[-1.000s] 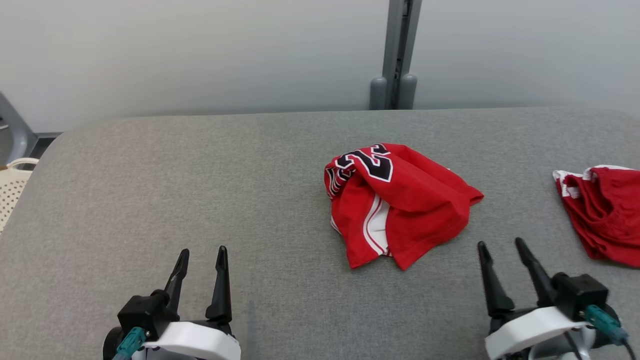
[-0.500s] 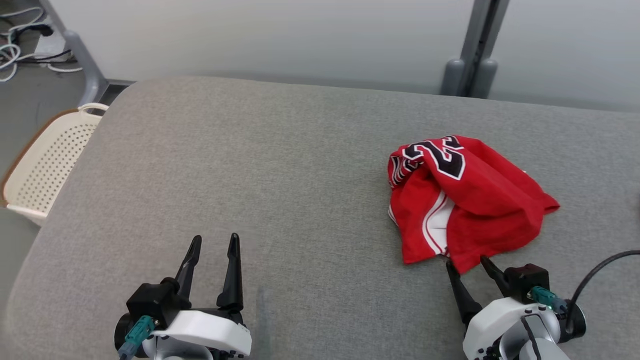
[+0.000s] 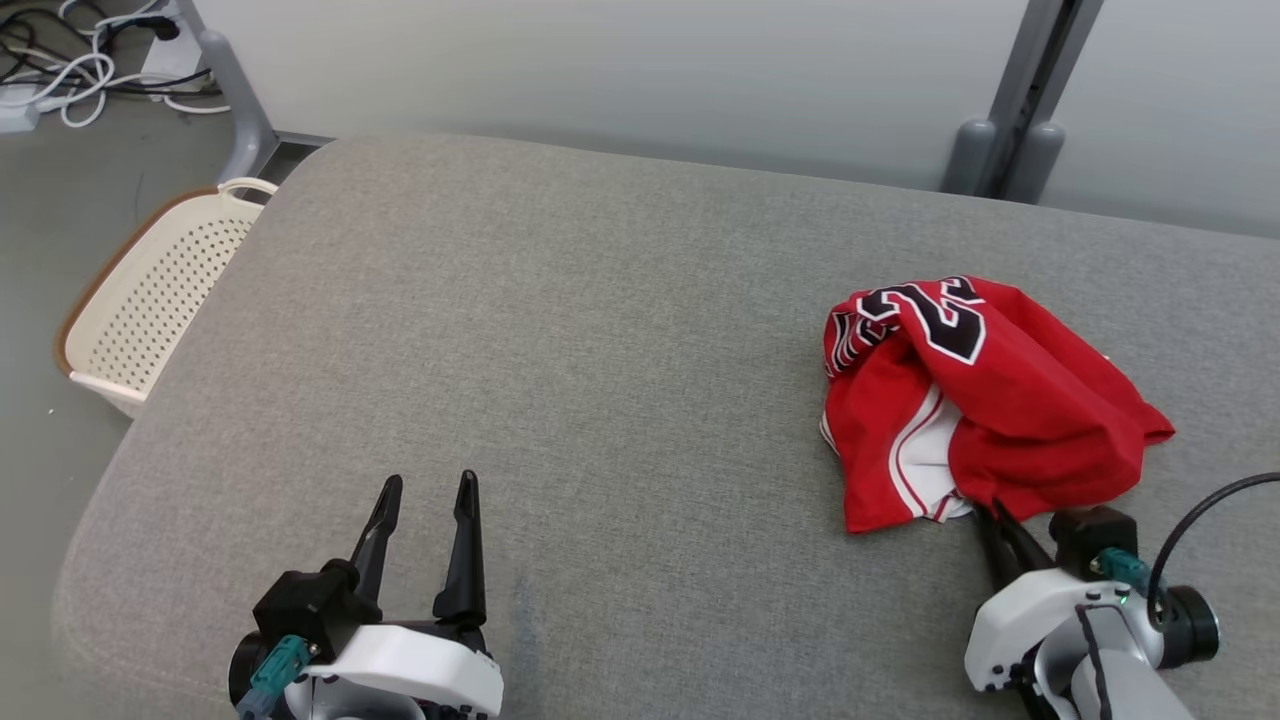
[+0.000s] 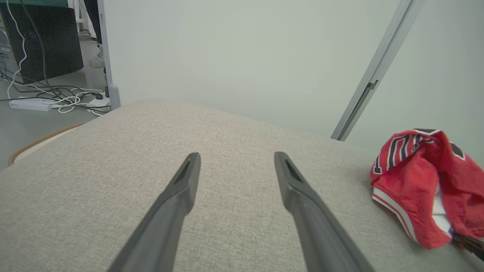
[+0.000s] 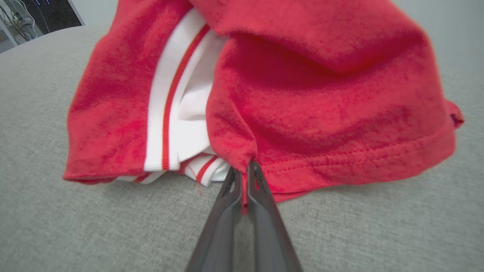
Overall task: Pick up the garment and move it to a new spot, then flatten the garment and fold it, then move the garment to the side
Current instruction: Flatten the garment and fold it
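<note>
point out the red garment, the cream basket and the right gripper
red garment [image 3: 1030, 400], head view, on the red cloth at the middle of the heap
cream basket [image 3: 160, 285], head view, on its bare perforated surface
right gripper [image 5: 245, 170], right wrist view, between its fingertips, shut on the garment's hem

Cream basket [image 3: 150, 300] (perforated) beside grey cushion [image 3: 600, 350]
</note>
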{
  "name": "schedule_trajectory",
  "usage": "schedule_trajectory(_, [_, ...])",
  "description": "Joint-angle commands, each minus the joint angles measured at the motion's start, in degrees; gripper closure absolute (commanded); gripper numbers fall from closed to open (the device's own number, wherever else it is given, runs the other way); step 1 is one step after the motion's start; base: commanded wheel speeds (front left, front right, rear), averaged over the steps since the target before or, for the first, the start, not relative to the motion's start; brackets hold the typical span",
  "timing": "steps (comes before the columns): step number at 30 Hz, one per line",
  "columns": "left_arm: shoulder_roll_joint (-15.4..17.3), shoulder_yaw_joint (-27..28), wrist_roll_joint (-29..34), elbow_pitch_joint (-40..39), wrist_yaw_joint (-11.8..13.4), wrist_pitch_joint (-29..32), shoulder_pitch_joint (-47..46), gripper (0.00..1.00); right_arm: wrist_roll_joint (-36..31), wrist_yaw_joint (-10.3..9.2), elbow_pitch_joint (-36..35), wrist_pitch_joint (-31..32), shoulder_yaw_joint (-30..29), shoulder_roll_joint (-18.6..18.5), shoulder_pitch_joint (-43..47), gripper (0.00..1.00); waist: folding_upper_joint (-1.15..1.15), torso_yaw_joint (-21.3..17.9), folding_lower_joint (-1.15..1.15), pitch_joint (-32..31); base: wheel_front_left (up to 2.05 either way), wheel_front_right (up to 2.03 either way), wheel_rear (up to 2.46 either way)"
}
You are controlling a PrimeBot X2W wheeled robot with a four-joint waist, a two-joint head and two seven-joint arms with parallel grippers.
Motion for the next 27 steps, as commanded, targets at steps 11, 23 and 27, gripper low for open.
schedule_trajectory(11, [0.2, -0.3, 0.4, 0.3, -0.1, -0.3, 1.8, 0.00, -2.9, 0.02, -18.8, -1.0, -10.3, -0.4, 3.4, 1.00, 0.00, -5.3, 0.00, -2.4, 0.00, 0.00, 0.00])
schedule_trajectory(23, [0.2, -0.7, 0.1, 0.0, 0.0, -0.3, 1.7, 0.00, -3.1, 0.02, -36.4, 4.8, -17.2, -0.4, 16.8, 1.00, 0.00, -10.2, 0.00, -2.4, 0.00, 0.00, 0.00])
schedule_trajectory(27, [0.2, -0.3, 0.5, 0.0, -0.2, -0.3, 1.1, 0.00, -2.6, 0.02, -35.7, 5.6, -18.4, -0.4, 19.5, 1.00, 0.00, -11.2, 0.00, -2.0, 0.00, 0.00, 0.00])
